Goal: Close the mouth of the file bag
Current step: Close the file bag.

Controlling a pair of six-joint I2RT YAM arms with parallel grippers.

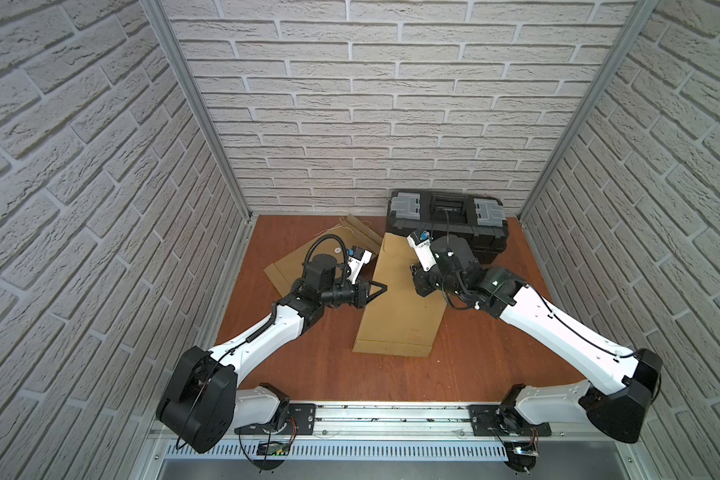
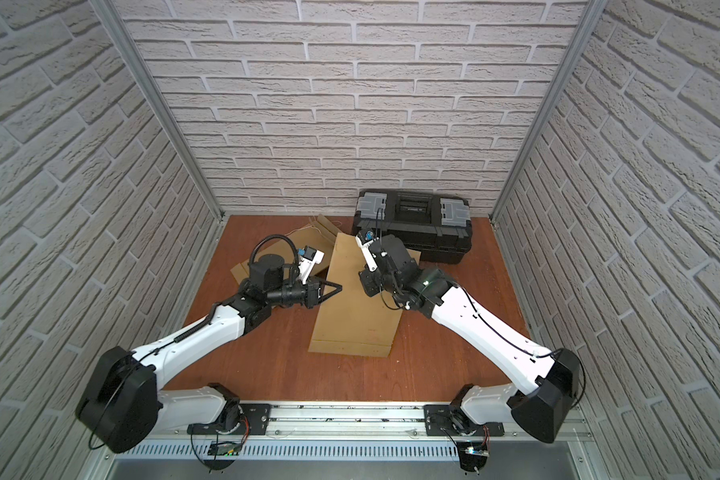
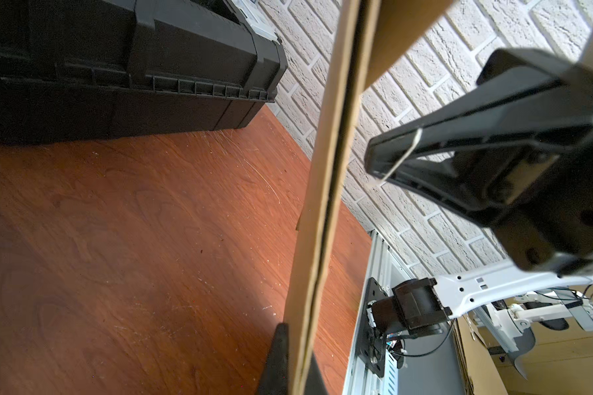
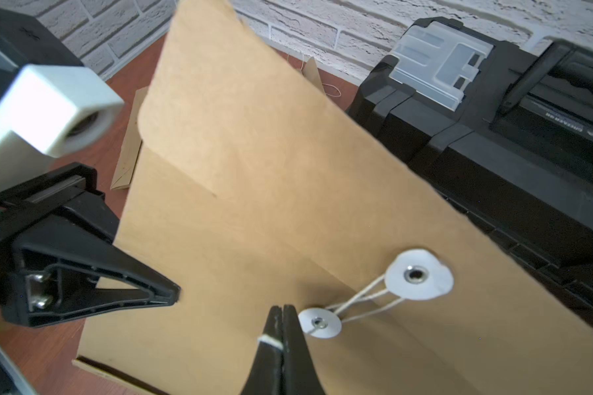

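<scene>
Brown kraft file bag lies lengthwise mid-worktop. Its near end is on the wood and its far end is held up in the air near the black toolbox at the back wall. My left pincer is clenched on the bag's left long edge; the left wrist view shows that edge running between my two fingers. My right pincer is over the bag's front, jaws pressed tight together and grasping the white string. A strand crosses one finger just behind the tip. The flap is folded over the front, not quite flat, with shadow under it. The string runs between the flap's white disc and the lower disc on the body, which sits just beside my right fingertips. A second kraft bag lies partly under my left arm.
</scene>
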